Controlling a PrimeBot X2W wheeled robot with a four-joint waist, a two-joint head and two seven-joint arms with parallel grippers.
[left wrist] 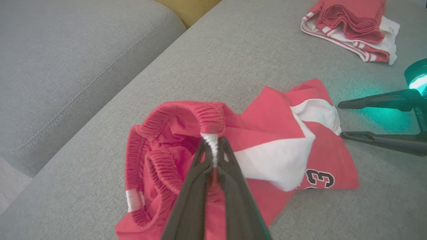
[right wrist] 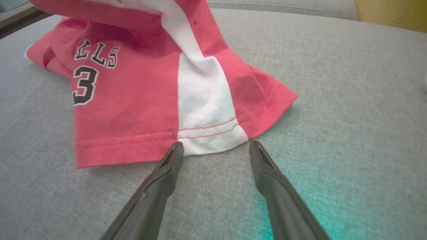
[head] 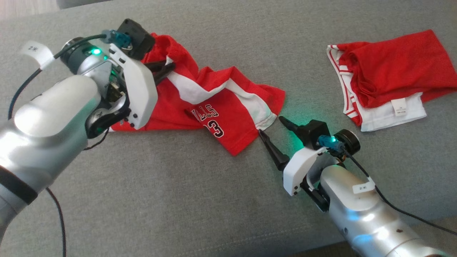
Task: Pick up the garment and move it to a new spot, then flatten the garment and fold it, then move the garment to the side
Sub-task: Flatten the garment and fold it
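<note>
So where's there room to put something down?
The bare patch is the grey cushion on the robot's side of the red shorts, between the two arms. A narrower gap lies between the shorts and the folded pile. It's crowded at the hem, by the right gripper.

Left claw point(left wrist: 213, 144) pinched shut; right claw point(right wrist: 216, 146) spread wide.
</note>
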